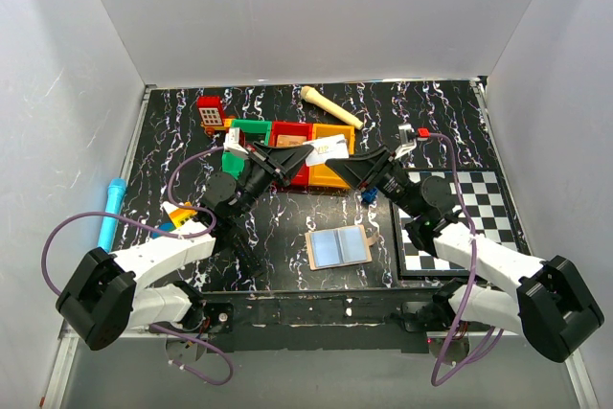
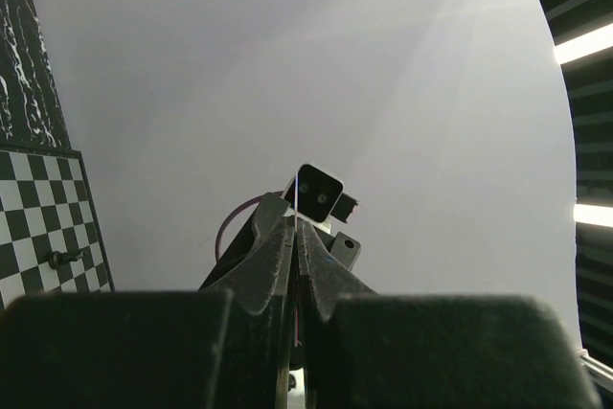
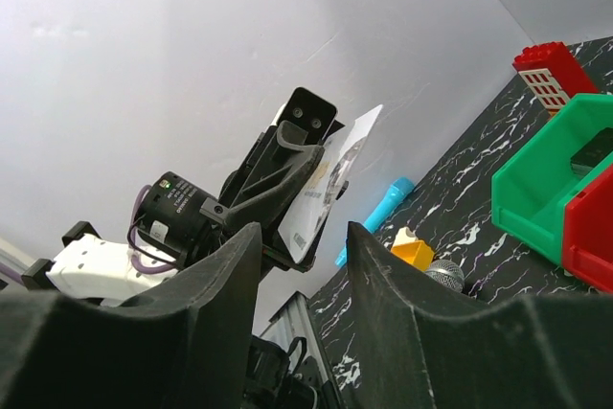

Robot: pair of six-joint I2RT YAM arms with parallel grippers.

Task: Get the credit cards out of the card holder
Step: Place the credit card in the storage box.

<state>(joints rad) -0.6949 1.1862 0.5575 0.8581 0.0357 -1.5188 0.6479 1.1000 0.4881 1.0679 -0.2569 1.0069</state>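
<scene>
The card holder point(image 1: 337, 248) lies open and flat on the table near the front, its pale blue-grey lining up. My left gripper point(image 1: 305, 158) is raised above the bins and shut on a white credit card point(image 1: 328, 149). The card shows edge-on between the fingers in the left wrist view point(image 2: 298, 210). My right gripper point(image 1: 348, 168) is open and empty, facing the left gripper, its tips on either side of the card's free end. In the right wrist view the card point(image 3: 328, 181) sits between the fingers of my open right gripper point(image 3: 302, 237).
Red point(image 1: 290, 131), orange point(image 1: 332, 175) and green point(image 1: 251, 128) bins stand behind the grippers. A red brick toy point(image 1: 209, 111) and a wooden stick point(image 1: 330, 106) lie at the back. A blue torch point(image 1: 110, 212) lies left, a chequered board point(image 1: 484, 200) right.
</scene>
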